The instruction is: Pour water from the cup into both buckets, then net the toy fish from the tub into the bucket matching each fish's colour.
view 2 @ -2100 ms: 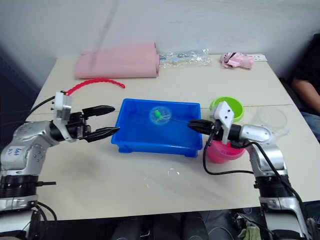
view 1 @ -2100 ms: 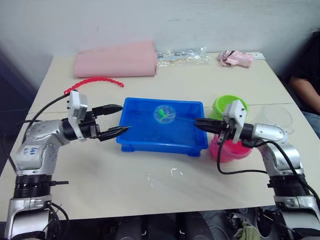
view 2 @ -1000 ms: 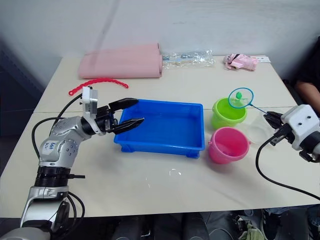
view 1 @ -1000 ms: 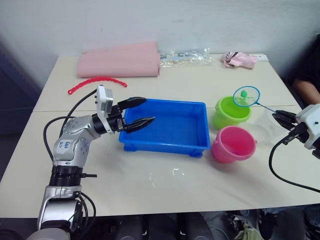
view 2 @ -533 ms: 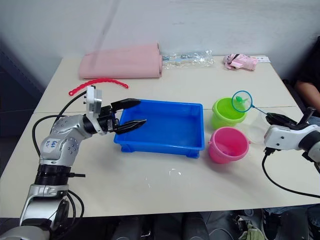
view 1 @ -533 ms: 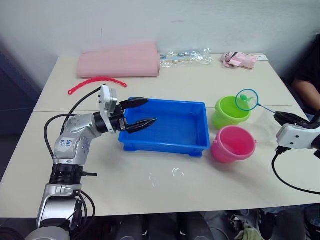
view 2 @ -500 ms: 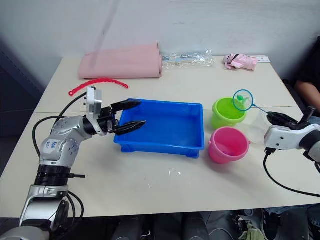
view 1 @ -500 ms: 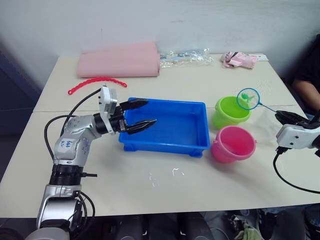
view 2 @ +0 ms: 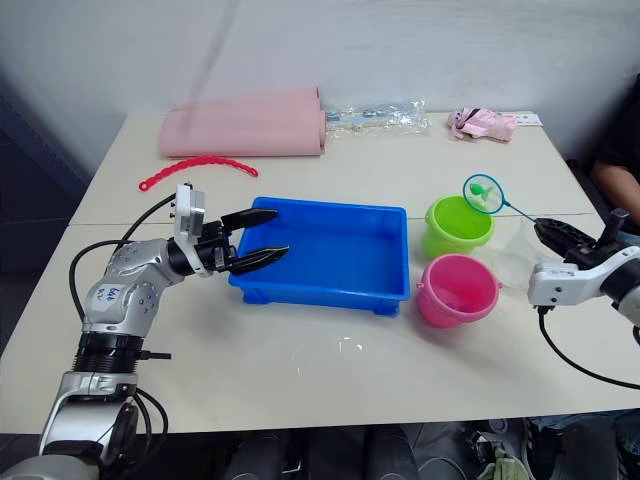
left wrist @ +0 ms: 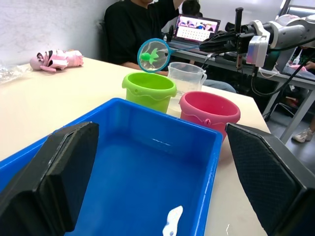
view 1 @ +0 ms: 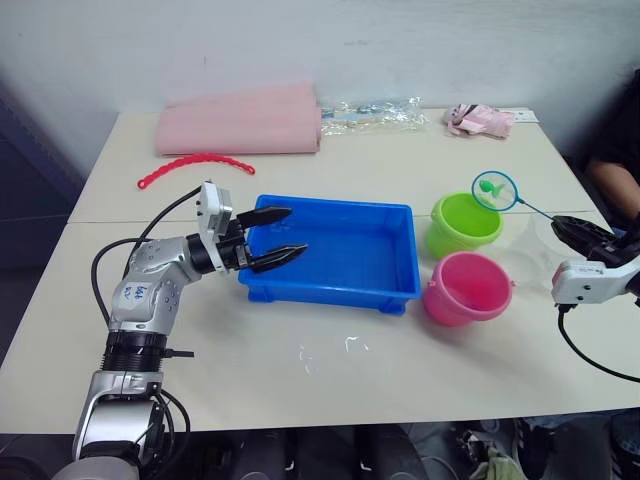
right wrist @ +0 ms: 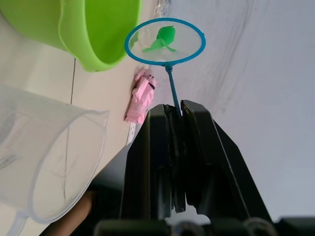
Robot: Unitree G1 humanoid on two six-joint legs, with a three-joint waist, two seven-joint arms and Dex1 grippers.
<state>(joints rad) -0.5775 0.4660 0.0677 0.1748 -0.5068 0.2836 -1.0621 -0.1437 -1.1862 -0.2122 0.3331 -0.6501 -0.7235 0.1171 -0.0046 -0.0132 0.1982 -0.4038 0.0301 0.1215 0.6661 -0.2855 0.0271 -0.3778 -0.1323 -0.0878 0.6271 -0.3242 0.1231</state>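
Net (view 1: 494, 189) with a green fish (right wrist: 164, 37) hangs above the lime green bucket (view 1: 464, 222) near the table's right edge, my right gripper (right wrist: 173, 114) clamped on its handle for tipping. My left gripper (view 1: 272, 236) waits spread over the blue tub (view 1: 345, 291).

The blue tub (left wrist: 147, 172) lies below the left gripper's (left wrist: 157, 196) wide-spread jaws. Beyond the tub stand the green bucket (left wrist: 149, 91) and pink bucket (left wrist: 209, 114), the clear cup (left wrist: 186, 80) behind them. The net (left wrist: 153, 55), holding a green fish (left wrist: 149, 55), hangs above the green bucket.
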